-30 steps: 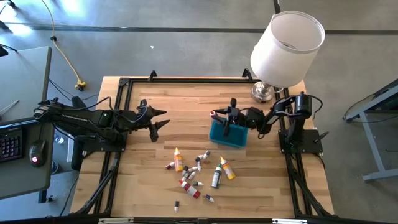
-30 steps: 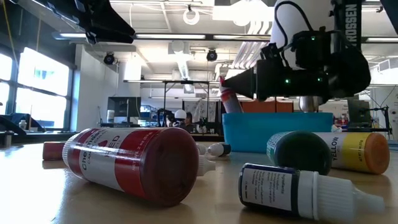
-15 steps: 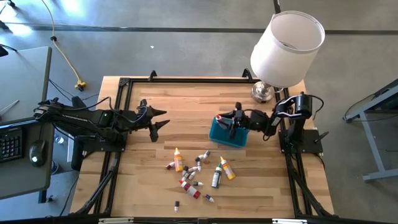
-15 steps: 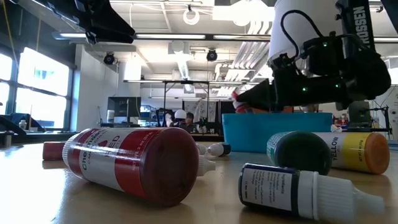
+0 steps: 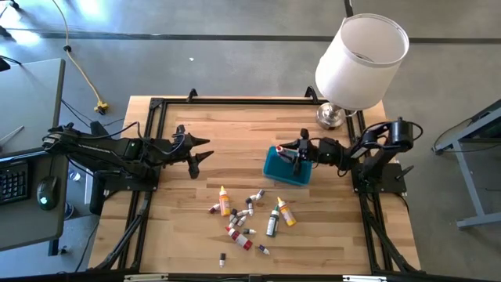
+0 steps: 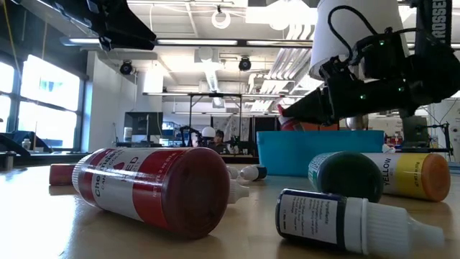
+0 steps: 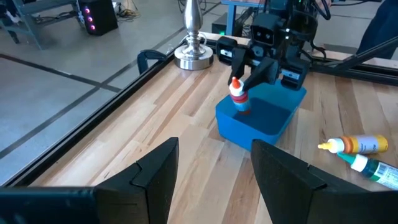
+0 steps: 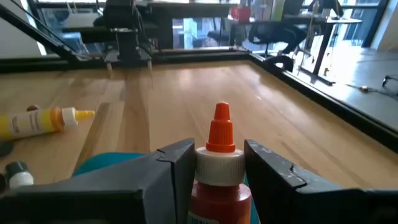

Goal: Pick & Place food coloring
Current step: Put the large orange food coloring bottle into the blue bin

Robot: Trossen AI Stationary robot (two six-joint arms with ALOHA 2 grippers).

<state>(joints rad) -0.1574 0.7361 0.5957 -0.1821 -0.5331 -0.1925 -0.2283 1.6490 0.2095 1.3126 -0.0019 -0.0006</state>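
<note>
My right gripper [image 5: 296, 150] is shut on a red dropper bottle [image 7: 239, 99] with an orange-red cap, standing upright with its lower part inside the teal bin [image 5: 286, 166], near the bin's left end. About a dozen more food coloring bottles [image 5: 246, 215], yellow, red, dark green and whitish, lie on their sides on the wood nearer the table's near edge. In the low view a big red bottle [image 6: 158, 191], a green one [image 6: 348, 176] and a yellow one [image 6: 417, 175] lie in front. My left gripper [image 5: 200, 153] hangs open over the table's left part, away from everything. My right gripper pinches the red bottle between its two fingers [image 8: 177, 163] at the white collar [image 8: 219, 163] just under the orange cap. The fingers reach in from the table's right, slanting down. The bottle stands upright, its base down inside the bin; the bin wall hides whether the base rests there.
A lamp with a white shade [image 5: 362, 59] stands on its metal base [image 5: 333, 116] at the far right corner, close behind my right arm. Black rails frame the table [image 5: 156, 106]. Bare wood lies between my left gripper and the bin.
My right gripper moved down and a little toward the table's right edge, tipping from level to slanting down. The red bottle it holds went from above the bin's rim down into the bin. My left arm kept still.
</note>
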